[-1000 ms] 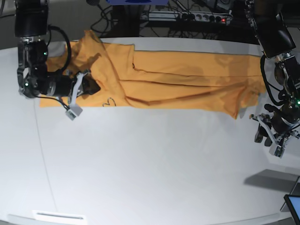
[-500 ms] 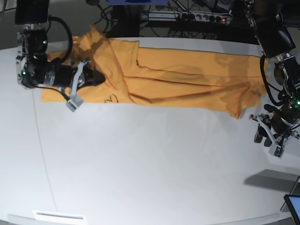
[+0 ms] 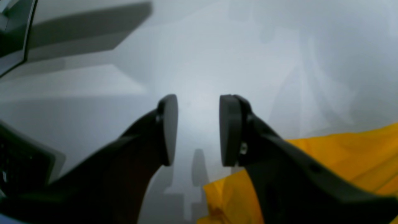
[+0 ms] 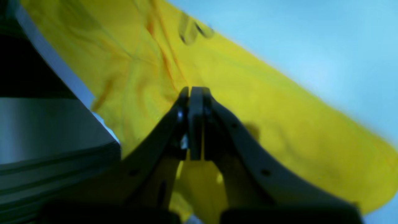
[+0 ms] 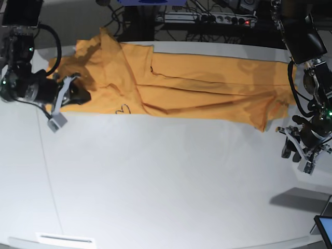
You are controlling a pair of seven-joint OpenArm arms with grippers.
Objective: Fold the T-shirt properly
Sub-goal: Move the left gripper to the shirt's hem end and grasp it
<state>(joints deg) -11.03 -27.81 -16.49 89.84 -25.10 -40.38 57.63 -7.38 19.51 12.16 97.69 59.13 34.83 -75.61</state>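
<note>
The fingers (image 4: 191, 124) of the right gripper (image 4: 192, 93) are pressed flat together, pad against pad, with yellow cloth showing in front of and under the tips; the right wrist view does not make clear whether a fold of cloth is pinched between them, so it cannot be told whether they grip the T-shirt (image 5: 197, 88) or merely rest shut over it. In the base view that gripper lies at the table's left edge, over the shirt's left end, where the cloth is bunched and rises in a small peak toward the far edge. The fingers (image 3: 228, 130) of the left gripper (image 3: 199, 130) stand apart with bare white table (image 5: 166, 187) showing through the gap and nothing between them; a corner of the orange-yellow cloth lies just below and to the right of the tips in the left wrist view, near them but not between them. In the base view the left gripper (image 5: 300, 148) hovers near the table's right edge, just beside the shirt's right end. The T-shirt lies stretched in a long, narrow band along the far edge of the table, from the left side almost to the right, folded lengthwise with creases running along it. A small dark heart-like mark (image 5: 122, 109) shows on its near edge, toward the left end.
</note>
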